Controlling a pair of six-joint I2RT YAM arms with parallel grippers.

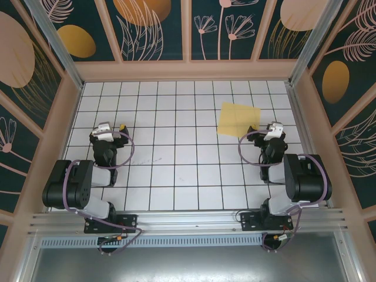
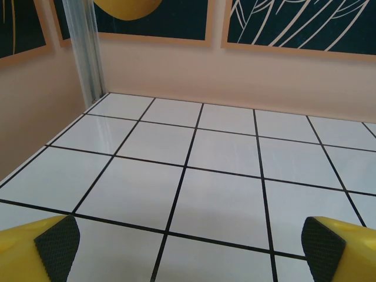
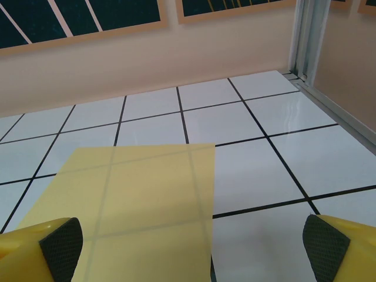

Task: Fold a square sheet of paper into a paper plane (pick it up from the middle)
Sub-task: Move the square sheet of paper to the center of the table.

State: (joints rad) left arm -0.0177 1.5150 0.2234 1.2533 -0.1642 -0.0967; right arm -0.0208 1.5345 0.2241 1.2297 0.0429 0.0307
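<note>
Our right gripper (image 3: 192,247) has its fingers wide apart, with the square sheet of paper (image 3: 138,200) flat between and beyond them; our left gripper (image 2: 188,245) is spread wide too.

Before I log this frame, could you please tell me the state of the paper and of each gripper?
square sheet of paper: flat on the tiled table, unfolded, not held.
left gripper: open, empty, over bare tiles.
right gripper: open, empty, the sheet lying just ahead of it.
</note>
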